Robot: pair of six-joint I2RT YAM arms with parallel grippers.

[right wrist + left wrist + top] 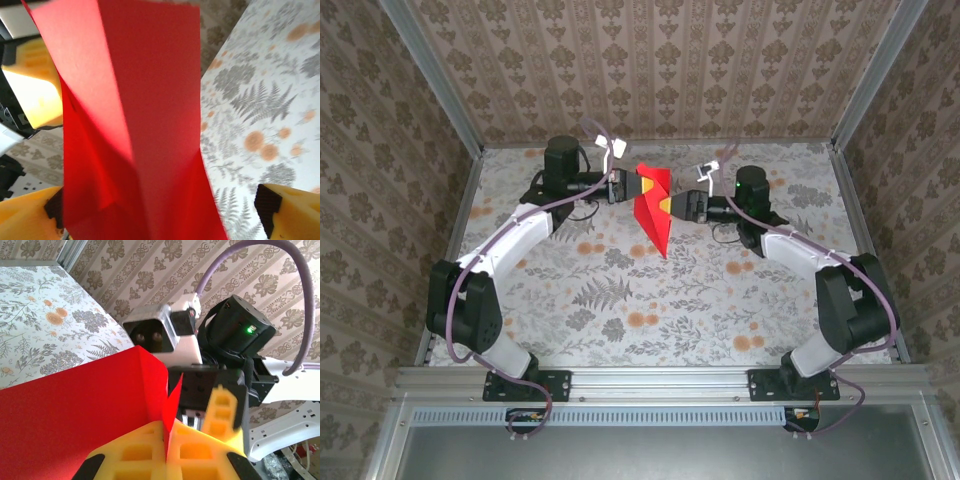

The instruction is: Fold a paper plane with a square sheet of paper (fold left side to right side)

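Observation:
The red paper plane [653,207] is a pointed, creased dart, held up off the table with its tip toward the near side. My left gripper [632,185] is shut on its left edge. In the left wrist view the yellow fingers [135,452] pinch a thin red fold [169,425], and the wide red face [70,425] spreads to the left. My right gripper [672,205] stands open against the plane's right side. Its fingertips [292,212] sit far apart, with the folded paper [150,125] hanging between them.
The table [620,290] carries a cloth printed with grey leaves and orange flowers. Patterned walls close in three sides. The right arm's wrist camera [160,332] and black joint [235,327] sit close ahead of my left gripper.

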